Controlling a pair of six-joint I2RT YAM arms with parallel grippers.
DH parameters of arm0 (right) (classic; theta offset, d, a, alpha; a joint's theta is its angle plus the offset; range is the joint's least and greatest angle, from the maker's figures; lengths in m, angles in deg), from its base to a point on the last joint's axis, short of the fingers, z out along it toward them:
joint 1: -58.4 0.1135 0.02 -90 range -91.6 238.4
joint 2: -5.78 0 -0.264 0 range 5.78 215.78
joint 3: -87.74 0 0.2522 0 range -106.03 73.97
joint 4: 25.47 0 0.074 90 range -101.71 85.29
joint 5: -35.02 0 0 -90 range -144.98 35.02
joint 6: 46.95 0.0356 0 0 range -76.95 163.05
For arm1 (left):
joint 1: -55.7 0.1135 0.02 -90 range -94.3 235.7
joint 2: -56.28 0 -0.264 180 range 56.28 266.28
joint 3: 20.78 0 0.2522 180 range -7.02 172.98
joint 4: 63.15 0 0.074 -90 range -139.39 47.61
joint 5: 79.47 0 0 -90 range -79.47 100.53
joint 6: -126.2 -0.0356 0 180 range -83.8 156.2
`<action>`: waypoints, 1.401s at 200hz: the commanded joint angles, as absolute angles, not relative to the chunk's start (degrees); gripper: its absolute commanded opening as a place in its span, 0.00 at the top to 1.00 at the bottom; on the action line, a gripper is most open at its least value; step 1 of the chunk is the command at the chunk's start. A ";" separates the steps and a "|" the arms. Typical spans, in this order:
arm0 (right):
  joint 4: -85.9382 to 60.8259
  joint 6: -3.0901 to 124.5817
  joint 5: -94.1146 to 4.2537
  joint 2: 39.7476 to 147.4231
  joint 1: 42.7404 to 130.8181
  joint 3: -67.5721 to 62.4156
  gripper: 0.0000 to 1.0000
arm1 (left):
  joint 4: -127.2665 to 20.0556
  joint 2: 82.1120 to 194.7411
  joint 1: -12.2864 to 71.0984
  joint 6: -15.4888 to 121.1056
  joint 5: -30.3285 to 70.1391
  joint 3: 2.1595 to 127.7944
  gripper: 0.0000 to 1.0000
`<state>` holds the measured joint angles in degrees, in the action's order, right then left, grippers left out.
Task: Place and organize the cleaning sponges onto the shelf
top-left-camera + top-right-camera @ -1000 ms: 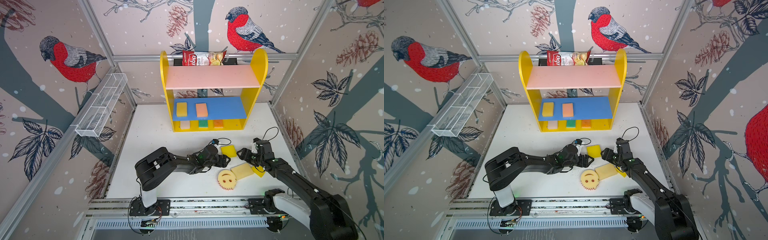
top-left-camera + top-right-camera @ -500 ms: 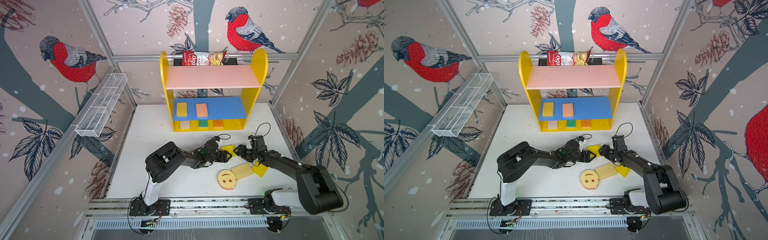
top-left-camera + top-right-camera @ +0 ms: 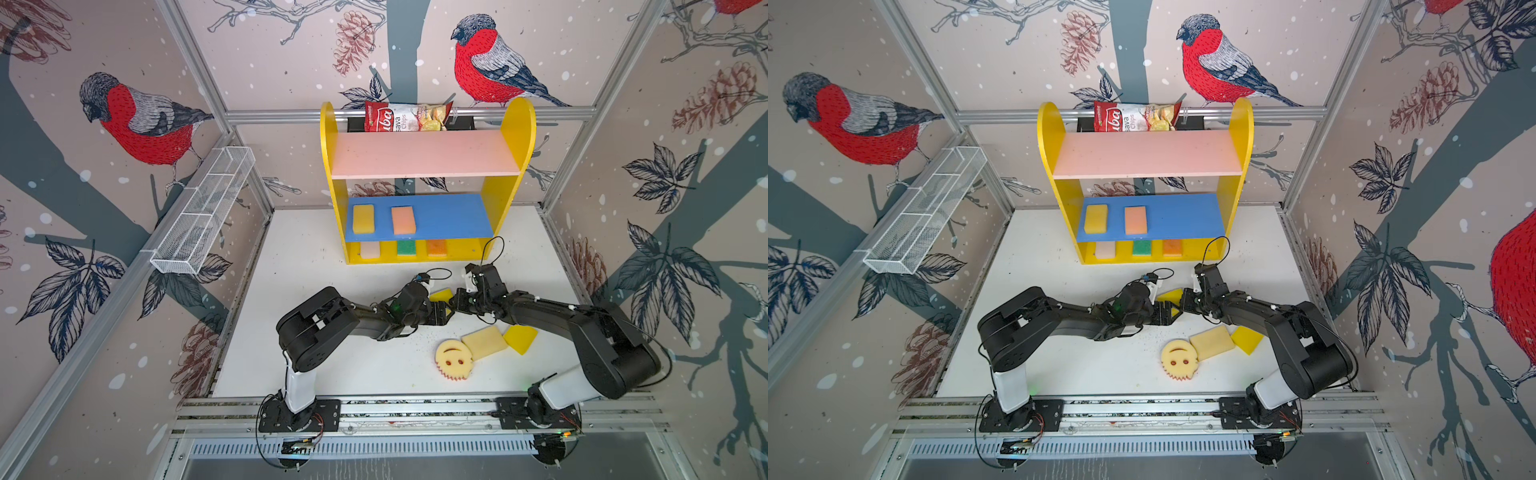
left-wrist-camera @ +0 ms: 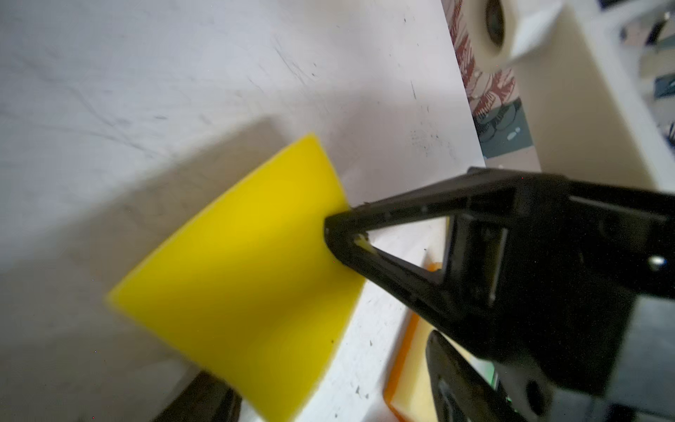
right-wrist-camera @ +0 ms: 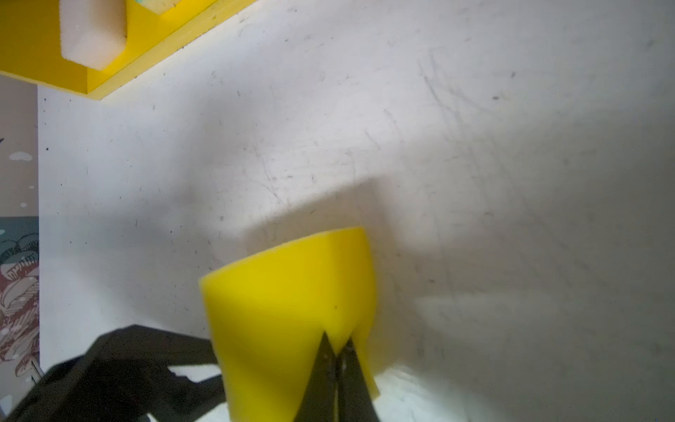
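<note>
Right gripper (image 5: 338, 350): its jaws stood wide a second ago. Now I see them pinched shut on one edge of the thin yellow sponge (image 5: 292, 299).
Left gripper (image 3: 445, 312): jaws spread, holding nothing, tips just beside the right gripper; it has barely shifted.
Thin yellow sponge: mid-table between both grippers, in front of the shelf (image 3: 515, 124). It is bowed and tilted up from the white table (image 3: 324, 299). I cannot tell whether it is fully clear of the table.
Meaning: I judge the pick made, so a handover to the left gripper comes next.
Already shelved: a yellow block sponge (image 3: 363, 219) and a peach sponge (image 3: 403, 220) on the left half of the blue board (image 3: 453, 216). A pale sponge (image 3: 370, 249), a green sponge (image 3: 406, 248) and an orange sponge (image 3: 436, 248) sit on the yellow base below.
Left on the table: the smiley sponge (image 3: 453, 359), the cream sponge (image 3: 484, 341) and a second flat yellow sponge (image 3: 519, 337), clustered near right and touching.
Open room: the blue board's right half is bare, and so is the whole pink board (image 3: 424, 153).
Edges: the blue board overhangs the base, so the lower slots are tight. The shelf's right side panel bounds the approach. The left gripper sits close enough for the handover.
</note>
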<state>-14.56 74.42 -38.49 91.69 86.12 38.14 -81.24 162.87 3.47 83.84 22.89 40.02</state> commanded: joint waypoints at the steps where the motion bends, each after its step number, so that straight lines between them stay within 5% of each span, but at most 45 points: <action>1: -14.62 71.61 -38.08 89.53 86.35 38.65 1.00 | -83.75 159.68 3.58 84.67 19.56 37.74 0.24; 83: -16.60 64.49 -39.36 80.41 90.63 37.90 1.00 | -74.13 136.84 3.59 84.18 3.24 26.71 0.19; 162: -10.40 52.06 -45.59 90.66 108.45 23.96 1.00 | -50.09 109.34 4.01 82.05 -10.69 21.43 0.02; 280: -3.59 42.25 -23.78 99.00 110.24 10.52 1.00 | -40.51 79.01 4.02 93.68 -8.42 7.92 0.04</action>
